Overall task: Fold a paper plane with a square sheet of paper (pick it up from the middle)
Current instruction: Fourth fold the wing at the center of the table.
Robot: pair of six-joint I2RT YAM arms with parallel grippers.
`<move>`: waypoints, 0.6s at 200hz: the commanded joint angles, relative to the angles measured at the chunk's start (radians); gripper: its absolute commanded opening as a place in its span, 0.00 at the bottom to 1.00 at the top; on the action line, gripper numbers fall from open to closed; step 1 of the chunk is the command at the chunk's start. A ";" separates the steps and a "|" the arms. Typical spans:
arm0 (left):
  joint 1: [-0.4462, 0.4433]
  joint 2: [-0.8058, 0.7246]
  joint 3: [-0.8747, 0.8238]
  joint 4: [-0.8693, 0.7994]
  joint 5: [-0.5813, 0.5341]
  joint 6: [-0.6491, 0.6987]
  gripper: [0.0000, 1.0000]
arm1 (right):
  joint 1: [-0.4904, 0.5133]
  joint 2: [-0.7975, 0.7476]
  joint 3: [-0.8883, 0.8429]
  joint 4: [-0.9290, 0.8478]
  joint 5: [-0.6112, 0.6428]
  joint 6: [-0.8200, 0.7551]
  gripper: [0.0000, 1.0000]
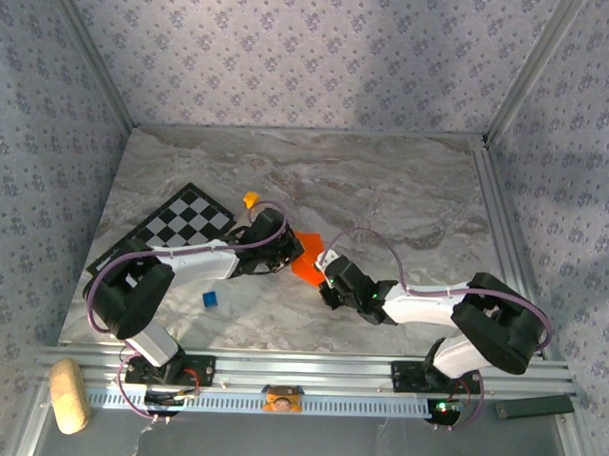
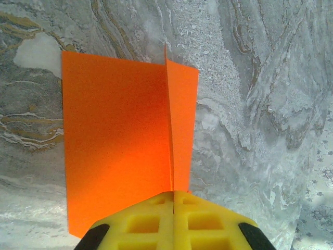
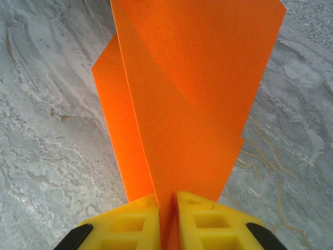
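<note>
Your left gripper [image 2: 173, 197] has its yellow pads pressed together on the near edge of the square sheet of paper [image 2: 119, 140], right where a crease stands upright; your right gripper [image 3: 166, 200] is clamped on the same sheet from the opposite side, with orange filling the slim gap between its pads; the sheet sits partly folded between both grippers, near the middle of the marble table [image 1: 386, 191]; a checkered board [image 1: 174, 226], a small yellow-orange cube [image 1: 250, 198] and a blue cube [image 1: 211, 299] lie off to the left.
</note>
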 commanded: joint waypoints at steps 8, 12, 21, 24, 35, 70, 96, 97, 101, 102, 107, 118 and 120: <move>0.007 -0.026 0.013 -0.022 -0.017 -0.006 0.06 | -0.003 -0.011 0.032 -0.017 -0.011 -0.011 0.16; 0.006 -0.026 0.013 -0.022 -0.017 -0.004 0.06 | -0.004 -0.011 0.031 -0.017 -0.011 -0.011 0.17; 0.007 -0.028 0.012 -0.023 -0.017 -0.004 0.05 | -0.004 -0.009 0.033 -0.017 -0.009 -0.012 0.18; 0.007 -0.028 0.012 -0.024 -0.017 -0.005 0.06 | -0.003 -0.009 0.032 -0.017 -0.009 -0.012 0.18; 0.007 -0.026 0.012 -0.024 -0.017 -0.004 0.06 | -0.003 -0.009 0.033 -0.013 -0.015 -0.014 0.19; 0.006 -0.028 0.011 -0.022 -0.017 -0.004 0.06 | -0.003 -0.005 0.031 -0.027 -0.012 -0.012 0.13; 0.006 -0.025 0.014 -0.022 -0.016 -0.005 0.06 | -0.003 -0.005 0.025 -0.031 -0.012 -0.011 0.09; 0.007 -0.026 0.013 -0.022 -0.017 -0.005 0.06 | -0.003 -0.005 0.025 -0.032 -0.013 -0.011 0.09; 0.006 -0.026 0.014 -0.022 -0.017 -0.005 0.06 | -0.004 -0.005 0.025 -0.032 -0.014 -0.011 0.09; 0.006 -0.026 0.014 -0.022 -0.017 -0.005 0.06 | -0.004 -0.005 0.025 -0.032 -0.014 -0.011 0.08; 0.007 -0.026 0.014 -0.023 -0.017 -0.004 0.06 | -0.003 -0.004 0.025 -0.032 -0.016 -0.011 0.07; 0.007 -0.026 0.016 -0.023 -0.019 -0.005 0.08 | -0.003 -0.001 0.026 -0.032 -0.020 -0.009 0.04; 0.007 -0.026 0.016 -0.024 -0.019 -0.005 0.09 | -0.003 -0.002 0.027 -0.032 -0.020 -0.009 0.04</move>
